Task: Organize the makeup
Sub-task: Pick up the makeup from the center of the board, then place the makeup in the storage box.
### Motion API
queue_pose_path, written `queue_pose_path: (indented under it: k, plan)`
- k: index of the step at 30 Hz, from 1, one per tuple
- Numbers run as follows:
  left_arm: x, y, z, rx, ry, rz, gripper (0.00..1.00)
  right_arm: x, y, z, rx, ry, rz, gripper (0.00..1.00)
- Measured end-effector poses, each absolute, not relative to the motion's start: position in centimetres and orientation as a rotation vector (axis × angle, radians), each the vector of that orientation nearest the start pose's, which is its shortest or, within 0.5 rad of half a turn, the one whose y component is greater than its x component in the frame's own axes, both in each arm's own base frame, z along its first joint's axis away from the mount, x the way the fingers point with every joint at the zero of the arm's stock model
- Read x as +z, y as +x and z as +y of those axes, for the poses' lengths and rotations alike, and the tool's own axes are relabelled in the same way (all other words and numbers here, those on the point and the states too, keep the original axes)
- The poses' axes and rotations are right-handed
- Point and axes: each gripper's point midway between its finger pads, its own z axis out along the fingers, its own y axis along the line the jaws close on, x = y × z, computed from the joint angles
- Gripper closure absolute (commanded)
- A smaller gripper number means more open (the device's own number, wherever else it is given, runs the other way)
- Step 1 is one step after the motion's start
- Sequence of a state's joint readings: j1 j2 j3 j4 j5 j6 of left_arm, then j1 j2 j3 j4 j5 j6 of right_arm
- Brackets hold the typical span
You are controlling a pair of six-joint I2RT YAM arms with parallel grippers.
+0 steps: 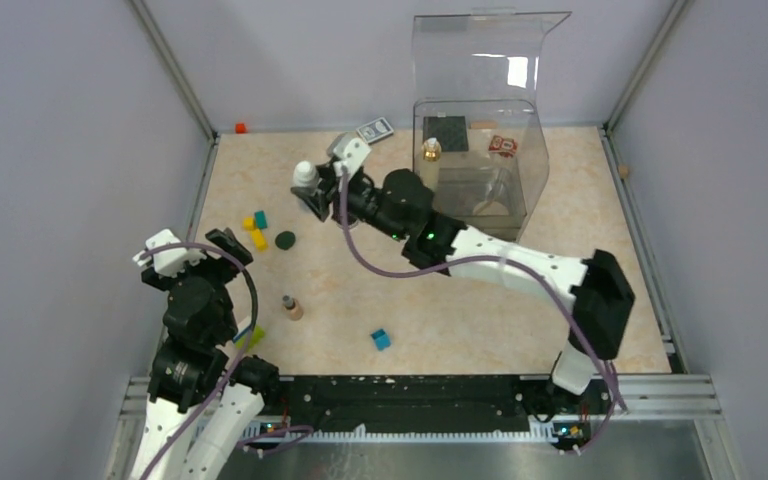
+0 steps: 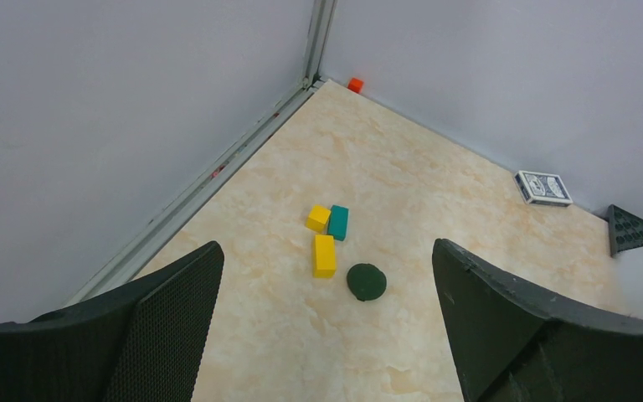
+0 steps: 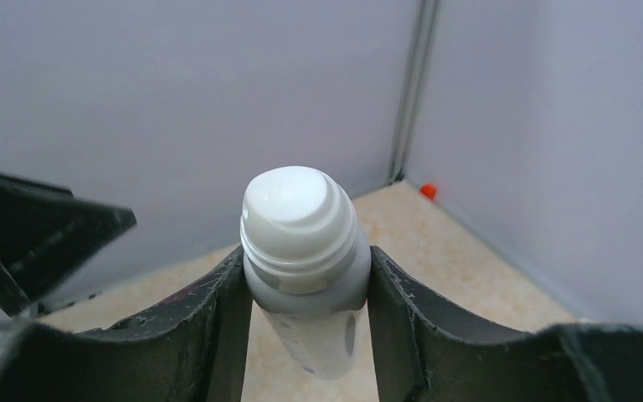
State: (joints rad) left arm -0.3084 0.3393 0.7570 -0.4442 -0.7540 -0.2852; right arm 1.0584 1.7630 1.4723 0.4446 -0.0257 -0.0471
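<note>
A: Anything between the right fingers (image 3: 402, 322)?
B: Closed on the white bottle (image 3: 301, 243), 1 finger on each side just below the cap. Upright, at about 10 o'clock above the surface (image 1: 480, 320).
A: Lifted or standing?
B: Lifted.
A: And on the left?
B: Spread wide, the left fingers (image 2: 167, 322), gripping nothing. Hovering at 9 o'clock, facing a dark round compact (image 2: 366, 281) just beside 2 yellow blocks (image 2: 324, 255) and a teal block (image 2: 338, 222).
A: Elsewhere?
B: At 1 o'clock, a clear box (image 1: 525, 180) with lid up. Seen through its walls: a gold-capped bottle (image 1: 431, 150), a dark square palette (image 1: 445, 130) and a checkered palette (image 1: 503, 145). At 8 o'clock, a tan tube (image 1: 291, 307), apart from a blue cube (image 1: 381, 339) near 6 o'clock. At 12 o'clock, a card box (image 1: 374, 130) by the back wall.
</note>
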Motion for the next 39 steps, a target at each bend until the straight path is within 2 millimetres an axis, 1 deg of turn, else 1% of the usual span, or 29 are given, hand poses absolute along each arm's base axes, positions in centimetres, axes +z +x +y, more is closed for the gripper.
queue_pose_path:
  k: [2, 3, 5, 6, 7, 9, 11, 14, 16, 17, 19, 20, 21, 22, 23, 25, 27, 30, 31, 33, 35, 36, 37, 39]
  plan:
    - [31.0, 20.5, 5.2, 0.139, -0.554, 1.493, 0.01, 40.1, 27.6, 47.4, 0.809, -0.730, 1.200, 1.00]
    - [31.0, 20.6, 5.1, 0.139, -0.553, 1.494, 0.01, 42.0, 27.4, 46.1, 0.789, -0.702, 1.186, 1.00]
    - [30.9, 20.6, 5.1, 0.140, -0.552, 1.496, 0.01, 44.5, 27.1, 43.8, 0.748, -0.668, 1.173, 1.00]
    - [30.9, 20.6, 5.1, 0.140, -0.552, 1.497, 0.01, 45.9, 27.0, 42.4, 0.718, -0.644, 1.168, 1.00]
    - [30.9, 20.6, 5.1, 0.140, -0.552, 1.497, 0.01, 46.9, 26.9, 41.1, 0.688, -0.621, 1.167, 1.00]
    - [30.9, 20.6, 5.1, 0.140, -0.552, 1.497, 0.01, 48.3, 27.0, 38.8, 0.633, -0.582, 1.169, 1.00]
    - [30.9, 20.6, 5.1, 0.139, -0.552, 1.497, 0.01, 49.5, 27.2, 36.1, 0.559, -0.532, 1.180, 1.00]
    - [30.9, 20.6, 5.1, 0.138, -0.551, 1.497, 0.01, 50.9, 27.8, 32.2, 0.468, -0.452, 1.194, 1.00]
    - [30.9, 20.7, 5.0, 0.139, -0.550, 1.499, 0.01, 51.3, 28.8, 29.4, 0.415, -0.394, 1.208, 1.00]
    - [30.9, 20.7, 5.0, 0.140, -0.549, 1.501, 0.01, 51.2, 29.8, 27.5, 0.378, -0.353, 1.225, 1.00]
    - [30.8, 20.9, 5.0, 0.141, -0.548, 1.505, 0.01, 50.5, 31.8, 24.0, 0.304, -0.269, 1.264, 1.00]
    - [30.8, 20.9, 5.0, 0.142, -0.548, 1.506, 0.01, 49.8, 33.0, 22.2, 0.265, -0.229, 1.288, 1.00]
    - [30.8, 20.9, 5.0, 0.142, -0.546, 1.508, 0.01, 48.6, 33.8, 21.3, 0.242, -0.207, 1.320, 1.00]
    - [30.7, 20.9, 4.9, 0.143, -0.546, 1.509, 0.01, 48.0, 34.8, 19.8, 0.202, -0.175, 1.341, 1.00]
    - [30.7, 21.0, 4.9, 0.143, -0.545, 1.510, 0.01, 46.6, 35.8, 19.0, 0.177, -0.159, 1.374, 1.00]
    - [30.7, 21.0, 4.9, 0.143, -0.544, 1.513, 0.01, 44.1, 37.2, 18.2, 0.155, -0.143, 1.433, 1.00]
    - [30.7, 21.1, 4.9, 0.143, -0.543, 1.514, 0.01, 41.3, 38.6, 18.1, 0.159, -0.134, 1.490, 1.00]
    - [30.7, 21.1, 4.9, 0.143, -0.543, 1.514, 0.01, 36.5, 40.9, 17.8, 0.165, -0.114, 1.583, 1.00]
    - [30.6, 21.1, 4.8, 0.143, -0.542, 1.515, 0.01, 34.6, 41.6, 17.6, 0.160, -0.107, 1.618, 1.00]
    - [30.6, 21.2, 4.8, 0.142, -0.539, 1.519, 0.01, 31.6, 42.4, 17.5, 0.149, -0.107, 1.674, 1.00]
    - [30.5, 21.2, 4.7, 0.141, -0.536, 1.522, 0.01, 29.4, 42.8, 17.7, 0.150, -0.110, 1.713, 1.00]
    - [30.5, 21.3, 4.7, 0.140, -0.535, 1.523, 0.01, 28.7, 43.0, 17.7, 0.151, -0.110, 1.724, 1.00]
    - [30.5, 21.3, 4.6, 0.139, -0.533, 1.525, 0.01, 28.2, 43.2, 17.8, 0.159, -0.107, 1.728, 1.00]
    - [30.5, 21.4, 4.5, 0.136, -0.529, 1.528, 0.01, 27.8, 43.7, 18.2, 0.178, -0.098, 1.724, 1.00]
